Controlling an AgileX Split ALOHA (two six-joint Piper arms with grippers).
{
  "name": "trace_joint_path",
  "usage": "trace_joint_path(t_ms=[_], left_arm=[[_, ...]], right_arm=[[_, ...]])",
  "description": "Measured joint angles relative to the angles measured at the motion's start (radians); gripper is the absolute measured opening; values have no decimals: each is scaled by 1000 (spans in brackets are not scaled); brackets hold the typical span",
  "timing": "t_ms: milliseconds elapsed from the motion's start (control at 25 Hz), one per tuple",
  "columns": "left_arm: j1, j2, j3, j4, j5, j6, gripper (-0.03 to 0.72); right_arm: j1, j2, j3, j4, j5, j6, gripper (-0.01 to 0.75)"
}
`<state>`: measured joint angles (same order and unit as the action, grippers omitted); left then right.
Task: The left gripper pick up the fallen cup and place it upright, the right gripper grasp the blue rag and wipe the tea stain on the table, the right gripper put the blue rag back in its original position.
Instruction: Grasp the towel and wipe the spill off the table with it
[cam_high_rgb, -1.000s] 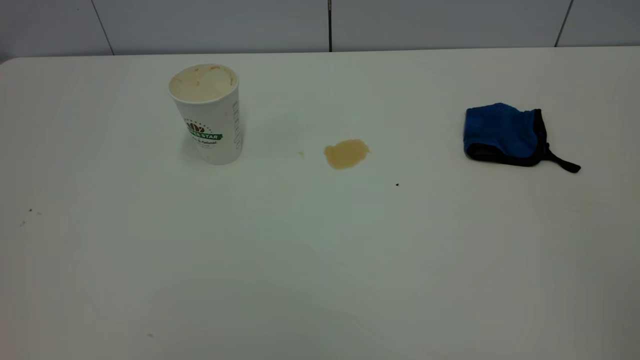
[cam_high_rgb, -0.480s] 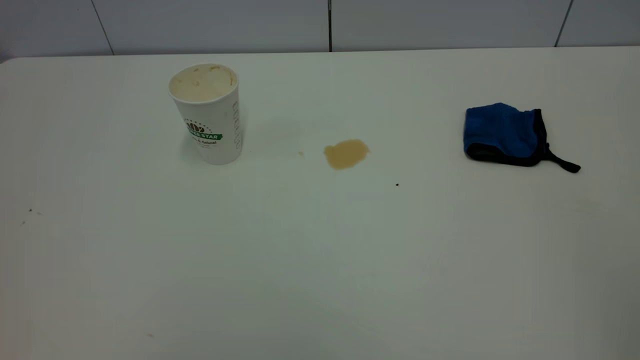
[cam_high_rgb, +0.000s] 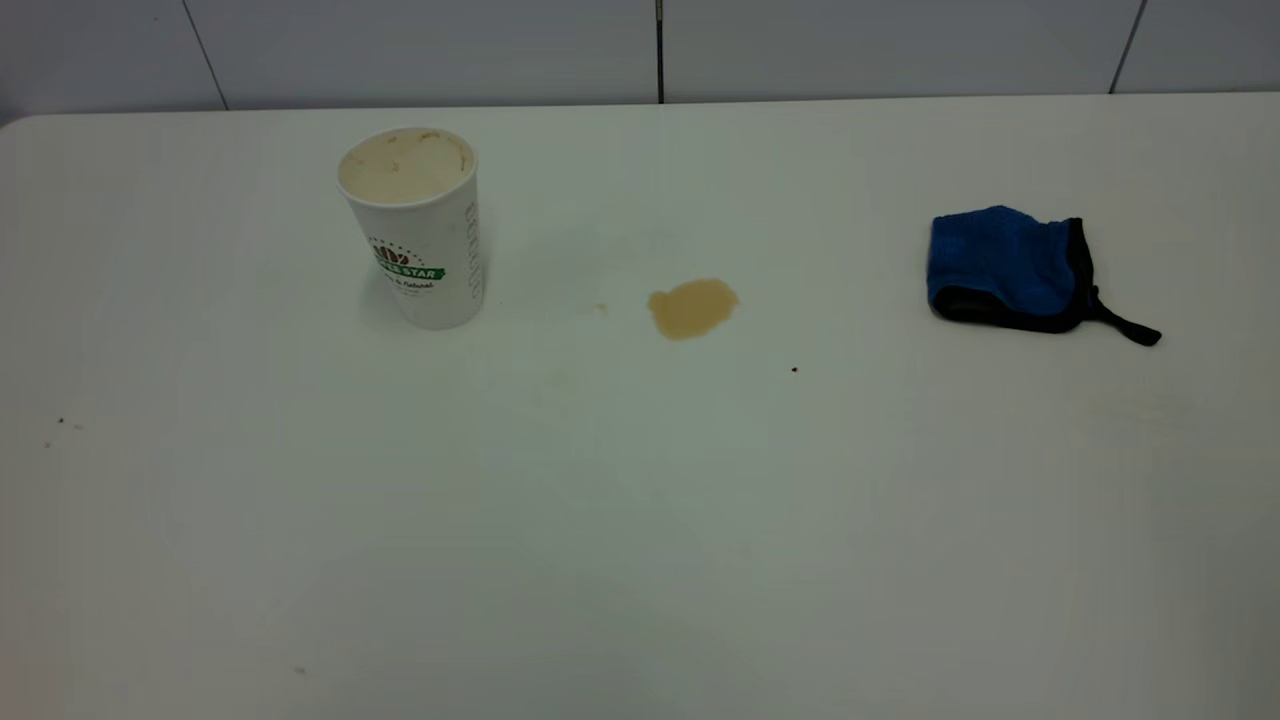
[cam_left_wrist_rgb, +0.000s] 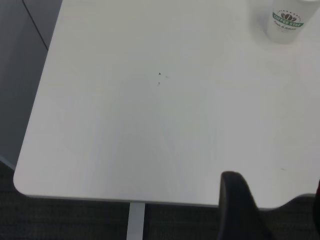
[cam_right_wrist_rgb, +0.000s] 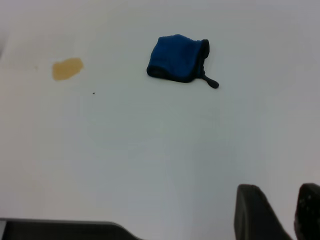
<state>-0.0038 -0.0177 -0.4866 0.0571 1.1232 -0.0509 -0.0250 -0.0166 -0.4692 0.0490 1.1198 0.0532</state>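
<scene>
The white paper cup (cam_high_rgb: 418, 232) with a green logo stands upright on the left of the table (cam_high_rgb: 640, 560); its lower part also shows in the left wrist view as the cup (cam_left_wrist_rgb: 285, 22). The light-brown tea stain (cam_high_rgb: 692, 307) lies mid-table, and shows again as the tea stain (cam_right_wrist_rgb: 67, 68). Crumpled at the right is the blue rag (cam_high_rgb: 1010, 268), also seen as the blue rag (cam_right_wrist_rgb: 178, 58), with its black strap trailing. Neither arm appears in the exterior view. My left gripper (cam_left_wrist_rgb: 275, 186) hangs open over the table's near edge, far from the cup. My right gripper (cam_right_wrist_rgb: 278, 188) is open with a narrow gap, well short of the rag.
A tiny dark speck (cam_high_rgb: 794, 369) lies between stain and rag, and more specks (cam_high_rgb: 60, 421) sit near the left side. A tiled wall (cam_high_rgb: 660, 50) backs the table. In the left wrist view a rounded table corner (cam_left_wrist_rgb: 22, 182) shows over dark floor.
</scene>
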Motion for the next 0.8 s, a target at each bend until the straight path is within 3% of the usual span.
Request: trace_joint_path(t_ms=[160,280,360,440,800], left_arm=[[0,0,0,0,0,0,402],[0,0,0,0,0,0,402],[0,0,0,0,0,0,402],[0,0,0,0,0,0,402],[0,0,0,0,0,0,402]], right_arm=[[0,1,-4,-4,-17,33,293],[0,63,-33,-5,-65,-17,447],[0,166,-63,-4,-116,-65,607],[0,295,-96,-4,-170,-86,693],[0,1002,-386,41,-310,-146,724]])
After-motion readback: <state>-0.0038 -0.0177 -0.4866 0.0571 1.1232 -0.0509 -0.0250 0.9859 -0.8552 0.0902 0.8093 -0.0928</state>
